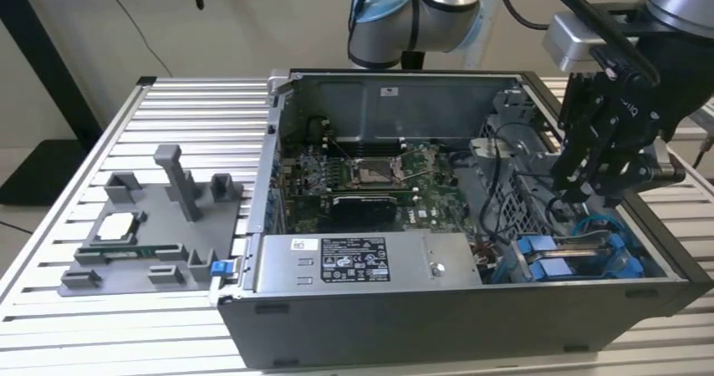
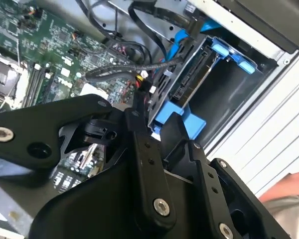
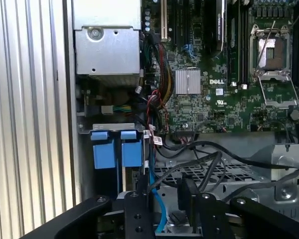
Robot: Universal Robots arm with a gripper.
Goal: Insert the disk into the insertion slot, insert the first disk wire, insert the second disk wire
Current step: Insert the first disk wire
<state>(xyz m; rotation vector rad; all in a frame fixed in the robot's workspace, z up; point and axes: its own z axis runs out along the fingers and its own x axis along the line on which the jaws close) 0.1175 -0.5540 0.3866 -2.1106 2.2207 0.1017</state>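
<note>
Surface: one ribbed metal surface [image 1: 167,109] carries everything.
Holder, at the exterior view's left: one grey plastic holder [image 1: 167,217]; in it lie one square silver chip [image 1: 117,226] and one green memory stick [image 1: 129,251].
Computer case, centre: one open grey computer case [image 1: 446,326]. It contains one green circuit board [image 1: 334,171] and one grey power box [image 1: 430,263].
Labels: one white sticker [image 1: 351,259] with black print on the power box.
Gripper, at the exterior view's right: one black gripper [image 1: 586,199] hangs above the case, clear of the slot. In the second wrist view its fingers [image 2: 144,149] stand apart and clamp nothing.
Slot: one grey sheet-metal slot [image 2: 234,94] in the case's corner.
Disk: one disk [image 2: 192,79] sits in the slot in its blue frame.
Cables: black cables [image 2: 134,64] lie near the disk's connector edge. One blue cable [image 3: 158,209] passes between the fingers in the first wrist view.
Blue tabs: two blue tabs [image 3: 103,149], side by side.
</note>
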